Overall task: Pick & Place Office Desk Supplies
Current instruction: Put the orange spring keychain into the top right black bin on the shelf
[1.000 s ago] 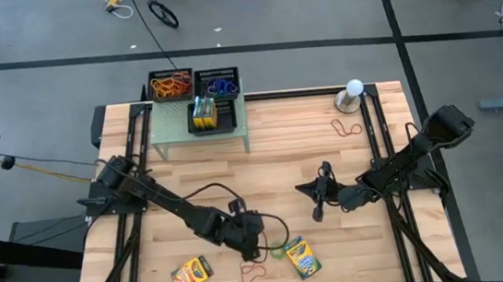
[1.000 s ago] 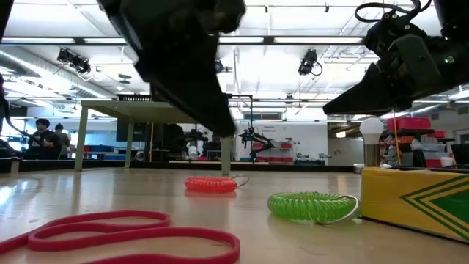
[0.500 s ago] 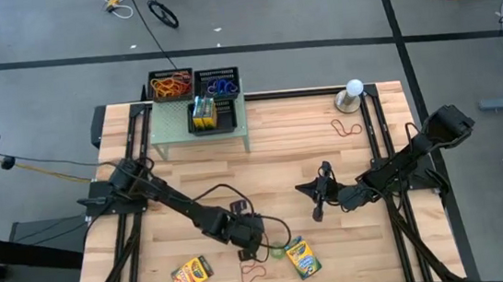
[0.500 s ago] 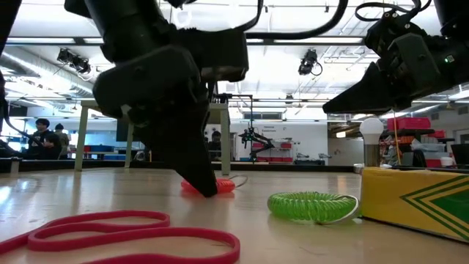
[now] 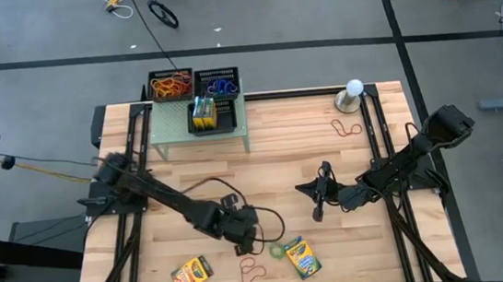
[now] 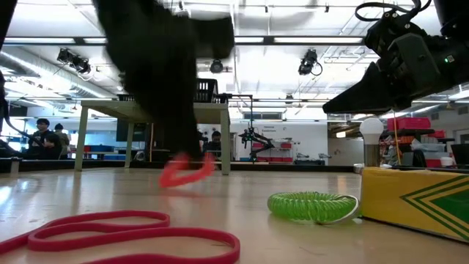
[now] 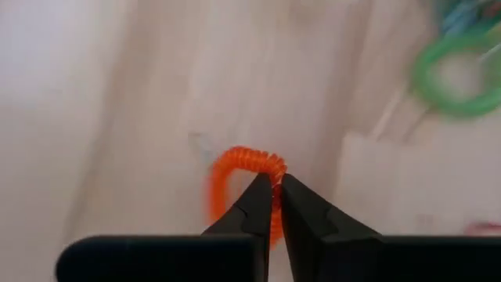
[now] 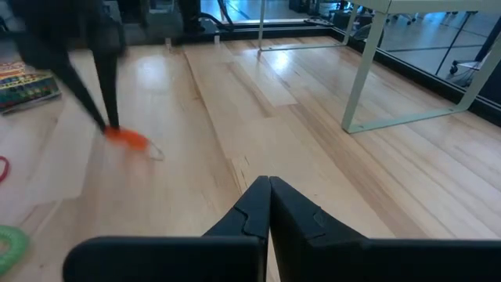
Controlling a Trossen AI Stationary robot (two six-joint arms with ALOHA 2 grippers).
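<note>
On the pale green perforated metal shelf (image 5: 196, 126), small black mesh trays (image 5: 170, 85) hold rubber bands and crayons. Nearer from it, the left pincer (image 7: 275, 188) grasps an orange coiled band (image 7: 243, 166); the right pincer (image 8: 269, 190) is clenched, empty.

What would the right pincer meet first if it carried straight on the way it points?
Probably nothing soon: the shut right pincer points over bare table. Farther along stands the pale green shelf's leg, slightly to one side; depth is unclear.
</note>
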